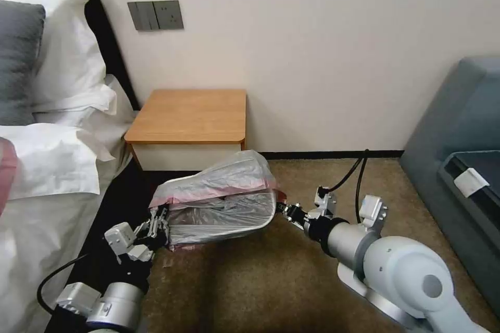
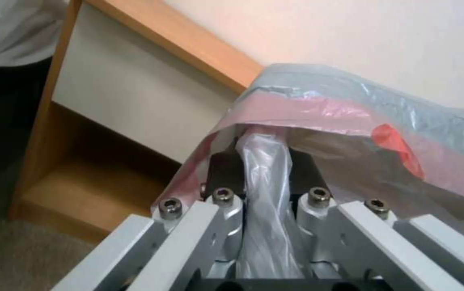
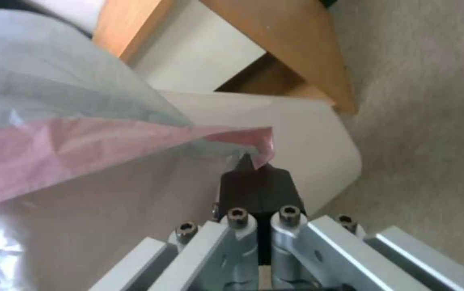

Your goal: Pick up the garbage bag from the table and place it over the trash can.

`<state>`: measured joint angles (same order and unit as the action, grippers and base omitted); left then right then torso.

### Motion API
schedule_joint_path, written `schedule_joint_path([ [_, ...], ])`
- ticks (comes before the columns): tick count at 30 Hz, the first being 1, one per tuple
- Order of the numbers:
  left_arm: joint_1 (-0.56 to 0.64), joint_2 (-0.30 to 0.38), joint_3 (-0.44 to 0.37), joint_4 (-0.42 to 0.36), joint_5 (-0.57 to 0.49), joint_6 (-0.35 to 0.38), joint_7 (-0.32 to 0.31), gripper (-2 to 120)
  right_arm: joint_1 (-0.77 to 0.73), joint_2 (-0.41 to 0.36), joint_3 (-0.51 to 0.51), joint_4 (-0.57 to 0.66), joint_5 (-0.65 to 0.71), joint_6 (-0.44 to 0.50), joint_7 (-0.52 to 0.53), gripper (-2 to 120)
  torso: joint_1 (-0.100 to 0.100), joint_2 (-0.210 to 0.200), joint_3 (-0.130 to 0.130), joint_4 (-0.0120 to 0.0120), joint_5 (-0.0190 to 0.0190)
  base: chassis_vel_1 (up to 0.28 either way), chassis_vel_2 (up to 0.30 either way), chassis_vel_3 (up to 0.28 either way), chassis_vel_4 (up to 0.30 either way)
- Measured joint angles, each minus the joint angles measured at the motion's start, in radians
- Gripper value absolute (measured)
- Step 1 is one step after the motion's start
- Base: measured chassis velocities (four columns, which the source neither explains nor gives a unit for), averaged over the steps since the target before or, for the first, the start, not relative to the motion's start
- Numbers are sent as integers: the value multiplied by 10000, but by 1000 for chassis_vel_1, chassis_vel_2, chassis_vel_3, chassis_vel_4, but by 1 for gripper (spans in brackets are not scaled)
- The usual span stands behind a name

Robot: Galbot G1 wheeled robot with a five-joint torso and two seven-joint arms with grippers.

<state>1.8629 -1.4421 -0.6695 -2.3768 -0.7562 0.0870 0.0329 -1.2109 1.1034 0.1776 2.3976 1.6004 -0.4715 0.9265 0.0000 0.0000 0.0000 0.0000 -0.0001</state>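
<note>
head view, near to far: left gripper [image 1: 156, 229] and right gripper [image 1: 285, 209] each pinch the pink-rimmed garbage bag [image 1: 224, 182] at opposite ends, stretching it over the trash can [image 1: 260, 221] held up above the carpet. the bag is off the table [image 1: 192, 114] behind; the rim drapes the top but looks not yet seated all round.

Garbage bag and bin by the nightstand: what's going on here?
Both arms hold the garbage bag stretched over the trash can, which is held up off the carpet in front of the table. The left gripper is shut on a bunched fold of plastic at the bin's left end; the right gripper is shut on the pink rim at its right end. The bag drapes across the opening but is not yet pulled down around the bin's rim. The tabletop is bare.
</note>
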Motion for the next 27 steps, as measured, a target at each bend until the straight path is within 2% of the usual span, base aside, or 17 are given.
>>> schedule_joint_path([
  [6, 5, 1, -262, 8, -77, -3, 12, 8, -30, -114, -180, 13, -750, -104, -239, 0, 0, 0, 0, 0, 1, 0, 0, 0, 0],
  [11, -81, 8, -491, 99, -113, -33, -25, 8, -436, -348, -114, 635, -873, -216, -236, 18, 0, 0, 0, 0, 0, 0, 0, 0, 0],
  [12, -81, 8, -491, 99, -113, -33, -25, 8, -436, -348, -114, 635, -873, -216, -236, 18, 0, 0, 0, 0, 0, 0, 0, 0, 0],
  [14, -157, 6, -587, 145, -121, -51, -124, 8, -675, -455, -23, 922, -874, -311, -212, 28, 0, 0, 0, -1, 0, 0, 0, 0, 0],
  [16, -235, 5, -691, 191, -89, -63, -206, 8, -997, -547, 54, 1011, -868, -418, -191, 37, 0, 0, 0, -1, 1, 0, 0, 0, 0],
  [17, -235, 5, -691, 191, -89, -63, -206, 8, -997, -547, 54, 1011, -868, -418, -191, 37, 0, 0, 0, -1, 1, 0, 0, 0, 0],
  [20, -307, 12, -741, 231, 89, -73, -326, 8, -1448, -643, 169, 1011, -818, -508, -155, 51, 0, 0, 0, 0, 1, 0, 0, 0, 0],
  [21, -307, 12, -741, 231, 89, -73, -326, 8, -1448, -643, 169, 1011, -818, -508, -155, 51, 0, 0, 0, 0, 1, 0, 0, 0, 0],
  [23, -335, 12, -744, 276, 301, -79, -398, 8, -1624, -759, 384, 1011, -593, -319, -249, 60, 0, 0, 0, -3, 1, 0, 0, 0, 0],
  [25, -466, 88, -739, 418, 441, -55, -501, 8, -1413, -1096, 510, 1013, -1235, 173, -881, 71, 0, 0, 0, -1, 3, 0, 0, 0, 0],
  [27, -509, 142, -729, 481, 494, -29, -534, 8, -1250, -1320, 607, 1014, -1562, 415, -1219, 74, 0, 0, 0, -1, 1, 0, 0, 0, 0],
])
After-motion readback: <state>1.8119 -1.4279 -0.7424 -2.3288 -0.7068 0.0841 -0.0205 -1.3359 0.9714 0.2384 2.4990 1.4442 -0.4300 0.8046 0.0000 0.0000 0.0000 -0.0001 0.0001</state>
